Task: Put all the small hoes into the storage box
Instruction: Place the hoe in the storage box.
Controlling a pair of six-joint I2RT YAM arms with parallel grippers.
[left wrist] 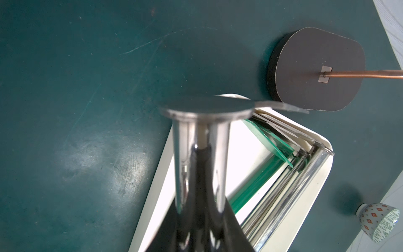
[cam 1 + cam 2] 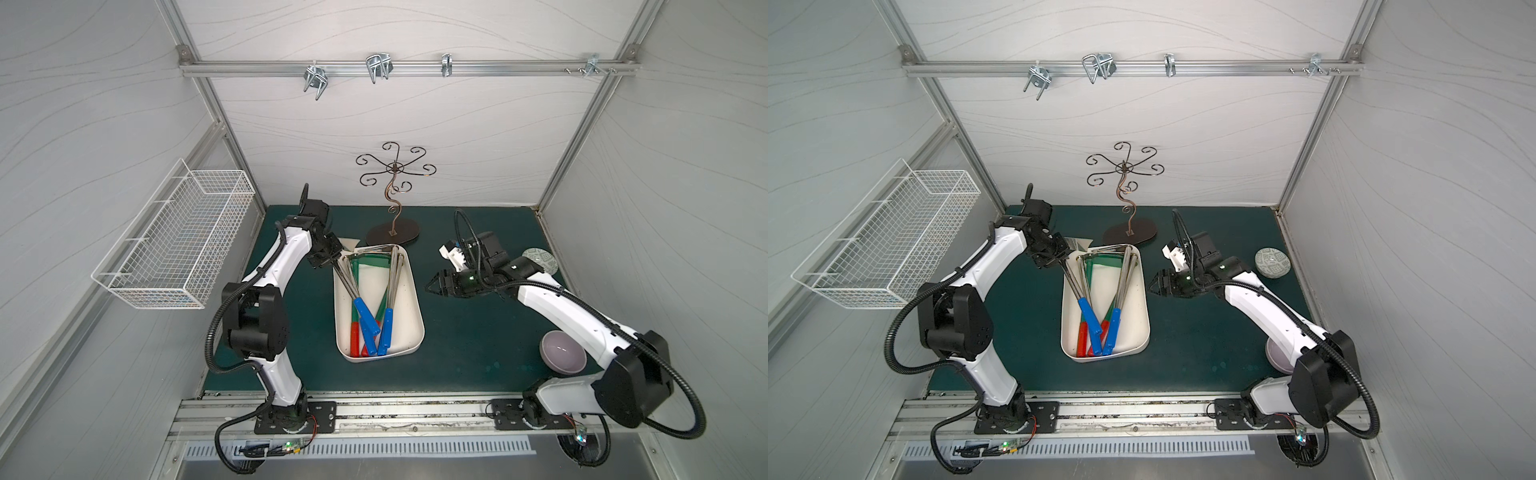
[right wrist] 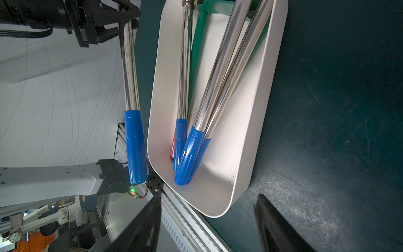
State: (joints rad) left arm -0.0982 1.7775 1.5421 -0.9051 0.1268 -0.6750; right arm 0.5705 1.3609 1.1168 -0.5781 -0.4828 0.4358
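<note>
My left gripper (image 2: 332,259) is shut on the steel shaft of a small hoe (image 2: 345,281) close to its blade, at the far left corner of the storage box (image 2: 417,293). In the right wrist view this hoe (image 3: 130,87) hangs slanted beside and above the cream-white storage box (image 3: 250,122), blue handle lowest. In the left wrist view its shaft (image 1: 200,157) fills the space between the fingers of my left gripper (image 1: 200,229). Several other hoes with blue, red and green handles lie inside. My right gripper (image 2: 430,286) hovers open and empty to the right of the box; the right wrist view shows it (image 3: 209,227) spread wide.
A curly metal hook stand (image 2: 392,232) rises just behind the box. A white wire-mesh basket (image 2: 174,249) hangs on the left wall. A patterned bowl (image 2: 540,259) and a purple bowl (image 2: 563,349) sit near the right arm. Metal hooks (image 2: 378,66) hang on the back rail.
</note>
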